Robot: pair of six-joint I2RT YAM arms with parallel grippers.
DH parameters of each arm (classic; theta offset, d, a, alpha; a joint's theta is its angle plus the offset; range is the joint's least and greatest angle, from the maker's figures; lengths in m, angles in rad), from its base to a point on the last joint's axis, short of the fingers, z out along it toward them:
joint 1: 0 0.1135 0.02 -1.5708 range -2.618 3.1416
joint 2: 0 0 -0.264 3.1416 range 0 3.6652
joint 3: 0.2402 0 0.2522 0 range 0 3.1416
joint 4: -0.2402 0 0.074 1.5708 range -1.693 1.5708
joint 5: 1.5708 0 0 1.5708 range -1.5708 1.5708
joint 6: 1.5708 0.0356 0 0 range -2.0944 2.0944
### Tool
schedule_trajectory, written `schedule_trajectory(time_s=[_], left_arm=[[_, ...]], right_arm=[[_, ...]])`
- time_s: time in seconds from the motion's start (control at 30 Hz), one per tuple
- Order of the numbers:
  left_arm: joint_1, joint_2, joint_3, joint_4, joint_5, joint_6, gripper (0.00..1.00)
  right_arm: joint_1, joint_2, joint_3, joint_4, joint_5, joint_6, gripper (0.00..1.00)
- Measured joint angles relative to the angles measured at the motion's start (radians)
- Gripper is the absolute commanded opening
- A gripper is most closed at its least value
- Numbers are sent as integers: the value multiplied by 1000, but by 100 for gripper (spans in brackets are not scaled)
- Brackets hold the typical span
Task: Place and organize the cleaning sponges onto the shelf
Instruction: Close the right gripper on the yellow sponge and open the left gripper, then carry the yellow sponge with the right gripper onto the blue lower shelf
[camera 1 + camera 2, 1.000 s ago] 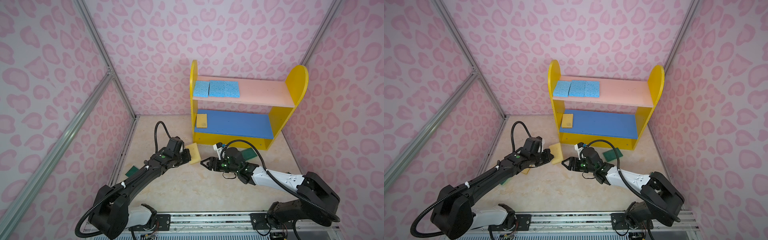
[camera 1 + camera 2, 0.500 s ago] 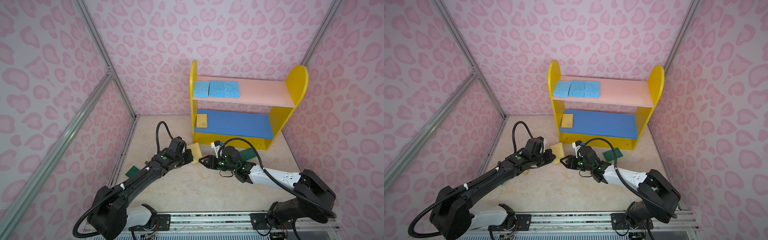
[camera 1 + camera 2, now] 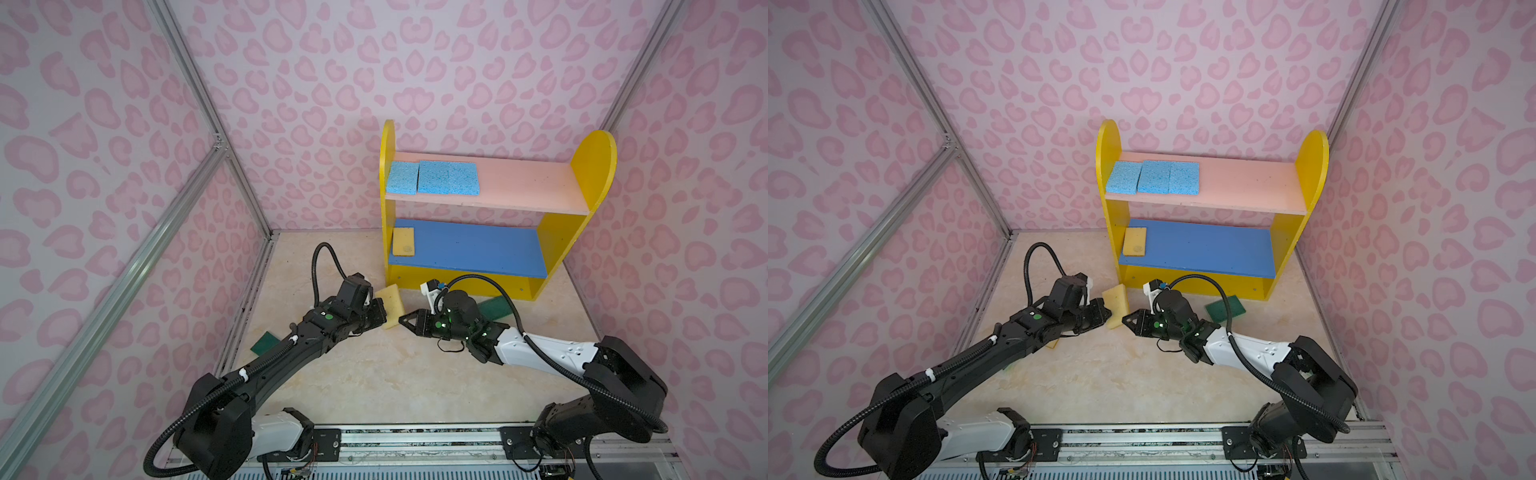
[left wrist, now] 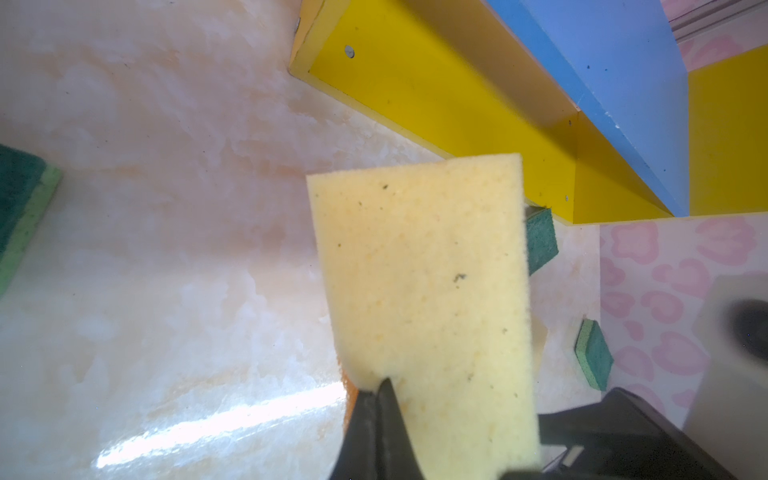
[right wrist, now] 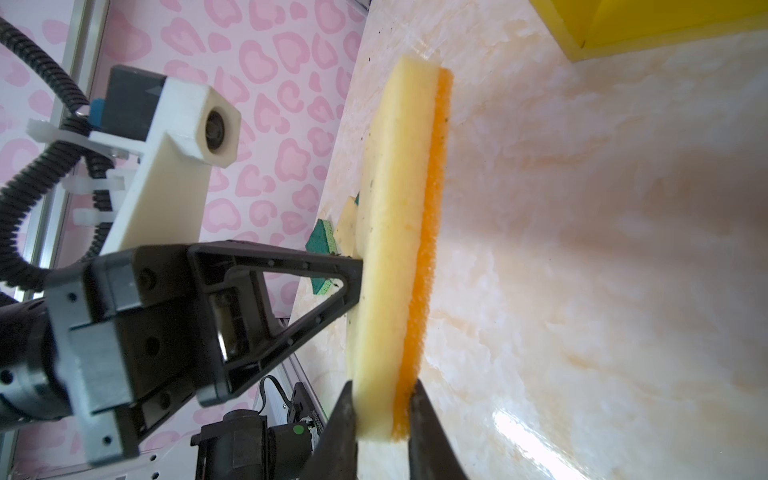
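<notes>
Handing over a pale yellow sponge [image 5: 395, 232]: we judge that the left gripper [image 3: 383, 319], clamped on one face, must let go once the right gripper [image 5: 382, 390], fingers pinching the sponge's end, holds firm. Orange-backed, the sponge is held upright in the air just before the shelf [image 3: 592, 174], where three blue sponges [image 3: 432, 178] line the pink board.

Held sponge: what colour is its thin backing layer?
The backing layer is orange; right wrist view shows it best.
</notes>
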Motion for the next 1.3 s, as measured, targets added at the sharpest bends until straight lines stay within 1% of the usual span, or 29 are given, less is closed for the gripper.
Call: schedule_trajectory(time_s=[0.03,0.07,0.13,0.17,0.2,0.23,0.3,0.43,0.6,0.83,1.1,1.3], left_arm=[[0,-2,0,1,0,1,29],[0,-7,0,3,0,6,45],[-1,-20,0,8,1,10,64],[-1,-28,0,8,0,15,81],[-1,-36,0,9,0,19,95],[-1,-43,0,8,-6,25,100],[-1,-59,0,6,-24,29,98],[-1,-85,-4,4,-57,51,98],[-1,-99,-37,-3,-91,72,98],[1,-121,-88,-6,-124,97,98],[15,-136,-104,-8,-142,129,98],[35,-138,-116,-10,-141,144,98]], right_arm=[[-2,-2,0,-3,0,0,16],[-5,-6,-2,-6,0,0,15],[-12,-21,-5,-18,0,-2,14],[-16,-30,-6,-26,0,-4,14],[-23,-41,-8,-36,0,-8,14],[-28,-50,-13,-40,0,-11,14],[-49,-73,-23,-55,0,-19,14],[-101,-116,-40,-92,-3,-30,13],[-193,-159,-44,-130,-16,-43,13],[-322,-161,25,-193,-58,-68,13],[-422,-85,169,-229,-112,-85,13],[-481,70,325,-272,-167,-92,13]])
